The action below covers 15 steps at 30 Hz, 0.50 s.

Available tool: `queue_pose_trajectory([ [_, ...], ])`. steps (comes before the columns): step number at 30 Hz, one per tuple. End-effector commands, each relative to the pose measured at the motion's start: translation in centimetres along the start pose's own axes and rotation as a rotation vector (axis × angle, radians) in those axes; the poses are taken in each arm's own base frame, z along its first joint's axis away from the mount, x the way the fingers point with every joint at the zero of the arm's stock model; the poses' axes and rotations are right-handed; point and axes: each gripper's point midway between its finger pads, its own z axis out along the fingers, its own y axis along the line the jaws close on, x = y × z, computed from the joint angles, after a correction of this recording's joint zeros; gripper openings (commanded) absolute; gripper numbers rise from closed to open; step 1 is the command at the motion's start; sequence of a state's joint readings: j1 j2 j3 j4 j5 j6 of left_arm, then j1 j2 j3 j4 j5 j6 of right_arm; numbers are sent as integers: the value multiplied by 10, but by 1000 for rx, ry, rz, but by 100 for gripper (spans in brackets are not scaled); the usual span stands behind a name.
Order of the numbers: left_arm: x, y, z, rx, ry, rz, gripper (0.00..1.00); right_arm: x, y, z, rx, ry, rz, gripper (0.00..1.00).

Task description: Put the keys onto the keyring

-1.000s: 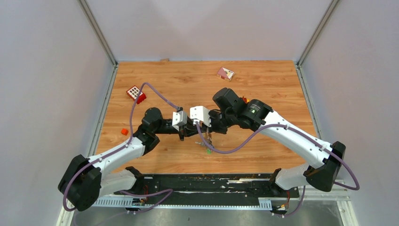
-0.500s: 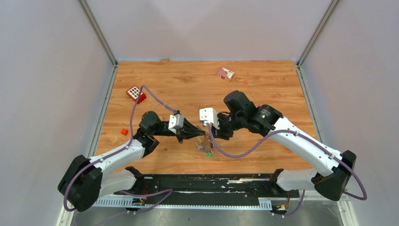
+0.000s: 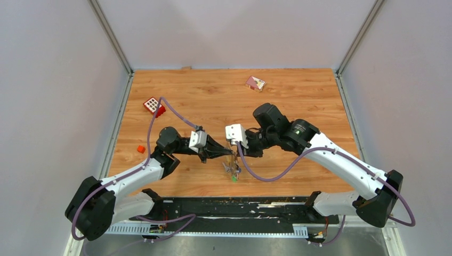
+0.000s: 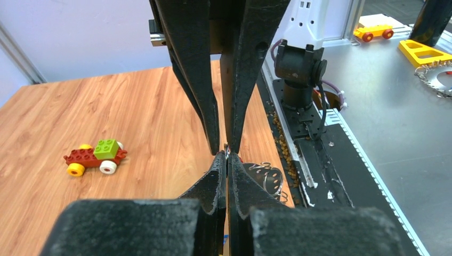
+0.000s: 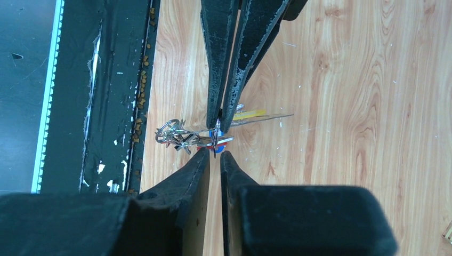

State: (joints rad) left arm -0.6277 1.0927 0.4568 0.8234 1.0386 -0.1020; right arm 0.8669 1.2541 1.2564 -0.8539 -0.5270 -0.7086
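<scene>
The two arms meet tip to tip over the near middle of the wooden desk (image 3: 298,90). The left hand (image 4: 226,160) is pinched fully closed on the top of a thin wire keyring (image 5: 215,136), which hangs edge-on just below its fingertips. A tangle of keys (image 5: 181,136) and smaller wire loops dangles from that ring, with bits of blue and red showing and a yellow key (image 5: 249,114) sticking out on the other side. From where I stand I can't tell whether the bunch touches the wood or hangs just clear of it.

The right hand (image 5: 215,154) faces the left one head-on. Its fingers stand only a sliver apart, with wood showing through the gap, and the lower edge of the ring sits right at their tips. I can't tell whether they touch it.

Further back on the left lies a red block with white squares (image 3: 153,105), with a small red piece (image 3: 140,149) nearer the left edge. A pink and red item (image 3: 255,82) sits by the far edge. A little brick car (image 4: 96,156) stands well apart from the bunch.
</scene>
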Motion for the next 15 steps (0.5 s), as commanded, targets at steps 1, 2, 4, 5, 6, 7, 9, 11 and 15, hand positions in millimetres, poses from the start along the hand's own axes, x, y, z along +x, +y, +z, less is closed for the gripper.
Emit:
queue_pose_trajectory([
  [1, -20, -3, 0, 16, -49, 83, 0, -15, -4, -2, 0, -59, -46, 12],
  [2, -20, -4, 0, 18, -49, 85, 0, -15, -4, -2, -1, -57, -48, 10],
  [4, -20, -4, 0, 20, -50, 87, 0, -14, -2, -2, -5, -61, -53, 7],
  [5, -20, -4, 0, 22, -49, 87, 0, -13, -2, -1, -9, -61, -53, 5],
  [6, -20, -5, 0, 24, -49, 87, 0, -14, -1, -2, -10, -64, -57, 4],
  [7, -20, -5, 0, 25, -49, 86, 0, -14, 0, -1, -16, -66, -59, 2],
  [9, -20, -6, 0, 31, -51, 87, 0, -14, 1, -1, -19, -68, -65, 0],
  [11, -21, -7, 0, 38, -55, 91, 0, -13, 1, -1, -19, -70, -68, 0],
  [15, -24, -9, 0, 45, -69, 100, 0, -11, 3, 1, -29, -71, -66, 0],
])
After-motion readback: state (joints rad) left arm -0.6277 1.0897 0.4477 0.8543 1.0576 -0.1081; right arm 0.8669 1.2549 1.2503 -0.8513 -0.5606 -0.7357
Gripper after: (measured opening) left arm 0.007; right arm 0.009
